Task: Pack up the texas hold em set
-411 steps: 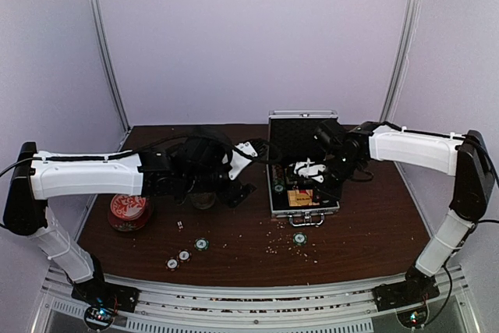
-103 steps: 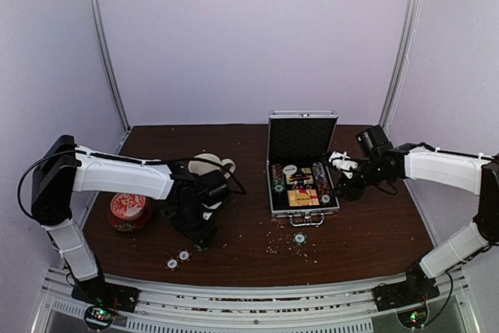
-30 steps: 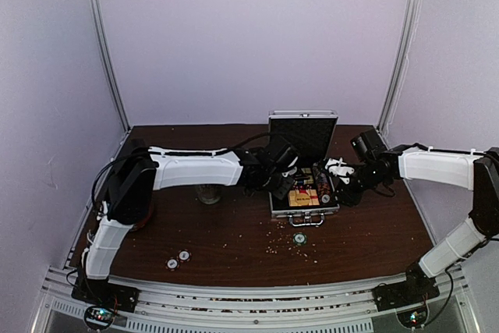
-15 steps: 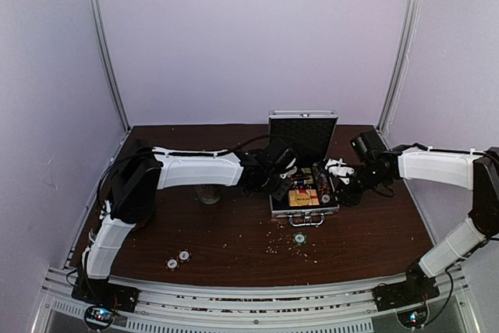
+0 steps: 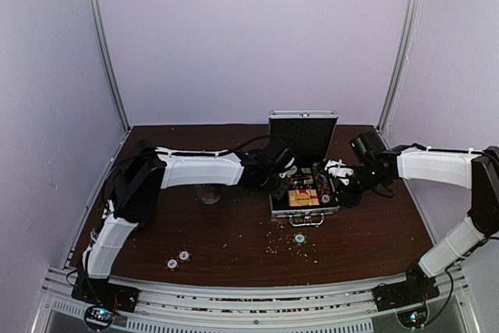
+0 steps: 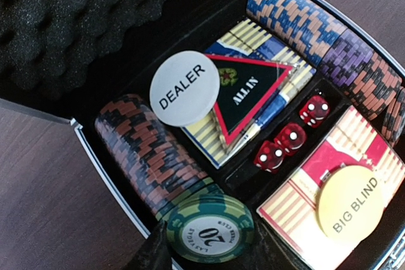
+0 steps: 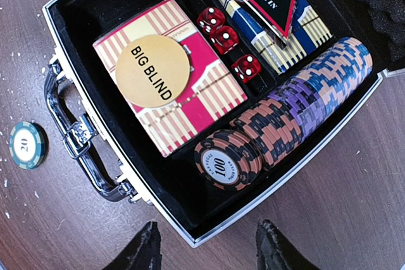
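- My left gripper point(image 6: 212, 250) is opening around a green chip point(image 6: 211, 227) at the near end of the left chip row point(image 6: 142, 150).
- My right gripper point(image 7: 209, 250) stands part open and empty over the case's right rim.
- The case point(image 5: 302, 136) lies open mid-table, with a loose chip point(image 7: 24, 145) near its handle point(image 7: 66, 128).
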Robot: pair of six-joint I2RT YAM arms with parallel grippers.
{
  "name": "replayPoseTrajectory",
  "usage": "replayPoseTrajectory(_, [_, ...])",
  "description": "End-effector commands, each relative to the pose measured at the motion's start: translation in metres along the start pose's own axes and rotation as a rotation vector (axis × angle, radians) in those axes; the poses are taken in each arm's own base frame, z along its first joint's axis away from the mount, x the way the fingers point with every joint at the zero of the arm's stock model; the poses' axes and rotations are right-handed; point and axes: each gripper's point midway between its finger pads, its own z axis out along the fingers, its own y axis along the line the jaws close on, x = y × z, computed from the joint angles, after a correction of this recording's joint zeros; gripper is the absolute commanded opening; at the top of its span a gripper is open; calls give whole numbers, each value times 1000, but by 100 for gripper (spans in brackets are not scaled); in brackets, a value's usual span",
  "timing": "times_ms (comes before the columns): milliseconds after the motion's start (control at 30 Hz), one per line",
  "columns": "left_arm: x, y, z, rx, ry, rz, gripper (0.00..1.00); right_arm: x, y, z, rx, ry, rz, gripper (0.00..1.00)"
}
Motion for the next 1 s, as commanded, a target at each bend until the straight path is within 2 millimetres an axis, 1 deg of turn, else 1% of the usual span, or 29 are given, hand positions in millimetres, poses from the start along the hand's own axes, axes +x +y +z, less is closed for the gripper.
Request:
replayPoseTrajectory(0, [-10, -4, 9, 22, -38, -13, 39, -3, -3, 0, 9, 12, -15, 52])
replayPoseTrajectory(167, [-13, -2, 4, 21, -44, -23, 50, -2, -2, 1, 6, 16, -15, 53])
replayPoseTrajectory(267, [-14, -1, 0, 16, -48, -27, 53, -2, -2, 1, 6, 16, -16, 53])
replayPoseTrajectory(500, [-9, 3, -2, 6, -37, -20, 54, -2, -1, 1, 2, 18, -17, 53])
replayPoseTrajectory(667, [-7, 9, 0, 2, -25, -27, 54, -1, -1, 1, 0, 21, -16, 53])
replayPoseTrajectory(967, [-10, 14, -9, 11, -12, 5, 57, 0, 0, 3, -7, 29, -17, 53])
